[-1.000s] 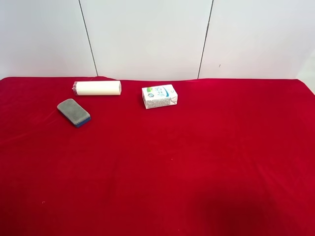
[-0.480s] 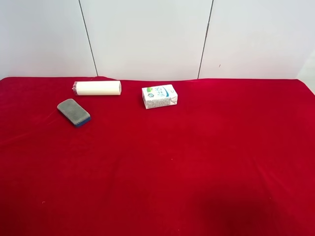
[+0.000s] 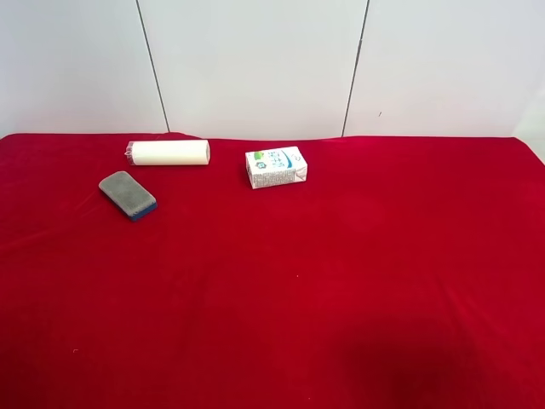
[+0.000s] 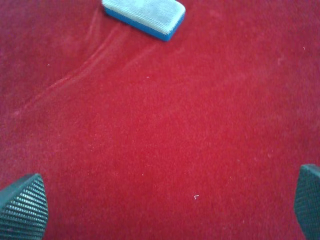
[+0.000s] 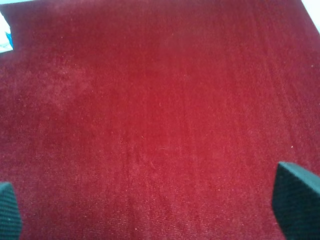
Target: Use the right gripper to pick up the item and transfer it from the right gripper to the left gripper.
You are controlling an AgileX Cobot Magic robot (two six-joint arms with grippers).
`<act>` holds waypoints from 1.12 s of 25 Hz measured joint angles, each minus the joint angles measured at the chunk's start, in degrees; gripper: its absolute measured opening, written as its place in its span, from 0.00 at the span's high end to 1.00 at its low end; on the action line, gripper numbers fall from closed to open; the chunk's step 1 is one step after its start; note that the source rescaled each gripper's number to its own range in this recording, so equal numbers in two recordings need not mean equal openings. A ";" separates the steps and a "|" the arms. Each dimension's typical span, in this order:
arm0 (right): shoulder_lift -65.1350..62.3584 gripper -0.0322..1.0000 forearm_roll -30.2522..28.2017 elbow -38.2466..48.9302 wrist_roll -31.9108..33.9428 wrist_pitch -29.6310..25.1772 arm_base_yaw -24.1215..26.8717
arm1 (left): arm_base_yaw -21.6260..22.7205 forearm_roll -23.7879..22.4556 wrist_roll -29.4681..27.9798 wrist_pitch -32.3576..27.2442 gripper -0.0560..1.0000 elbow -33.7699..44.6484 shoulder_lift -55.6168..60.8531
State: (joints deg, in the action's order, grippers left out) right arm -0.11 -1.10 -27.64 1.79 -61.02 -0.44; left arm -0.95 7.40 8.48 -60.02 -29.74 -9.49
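The near part of the tabletop (image 3: 341, 298) is bare red cloth, and neither arm shows in the exterior high view. In the right wrist view the right claw (image 5: 150, 212) hangs over plain red fabric with its two dark fingertips (image 5: 295, 197) spread wide at opposite edges of the picture, nothing between them; only a white and blue corner of the carton (image 5: 5, 37) peeks in at that picture's edge. The left claw (image 4: 162, 202) is likewise spread wide and empty (its ribbed pads (image 4: 22, 207) sit at the two lower corners of its own view), and the item (image 4: 145, 15) lies on the cloth well ahead of it, apart from both pads, grey felt face up over the blue base.

Farther back in the exterior high view, the item (image 3: 128, 194) rests flat at the far left of the tabletop, turned at an angle. Just beyond it lies the cream cylinder (image 3: 169, 152) on its side, and to the right of that, near the middle, sits the carton (image 3: 276, 167).
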 joint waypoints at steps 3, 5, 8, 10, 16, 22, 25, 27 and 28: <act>0.00 0.00 0.00 0.00 0.00 0.00 0.00 | 0.00 -1.57 -2.70 -0.34 0.01 0.43 4.24; 0.00 0.00 0.00 0.00 0.00 0.00 0.00 | 0.00 -2.54 -4.23 -0.36 0.01 0.48 7.43; 0.00 0.00 0.00 0.00 0.00 0.00 0.00 | -0.11 -3.41 -5.46 -0.42 0.01 0.54 9.63; 0.00 0.00 0.05 0.00 0.00 0.00 0.00 | -0.42 -3.53 -5.68 -0.42 0.01 0.54 9.78; 0.00 0.00 0.05 0.00 0.00 0.00 0.00 | -1.66 -3.69 -5.85 -0.42 0.01 0.54 9.78; 0.00 0.00 0.05 0.00 0.00 0.00 0.00 | -1.73 -3.72 -5.85 -0.42 0.01 0.54 9.78; 0.00 0.00 0.05 0.00 0.00 0.00 0.00 | -1.73 -3.72 -5.85 -0.42 0.01 0.54 9.78; 0.00 0.00 0.05 0.00 0.00 0.00 0.00 | -1.73 -3.72 -5.85 -0.42 0.01 0.54 9.78; 0.00 0.00 0.05 0.00 0.00 0.00 0.00 | -1.73 -3.72 -5.85 -0.42 0.01 0.54 9.78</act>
State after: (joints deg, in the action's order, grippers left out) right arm -0.11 -1.05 -27.64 1.79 -61.02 -0.44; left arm -2.67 3.68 2.63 -60.44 -29.20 0.29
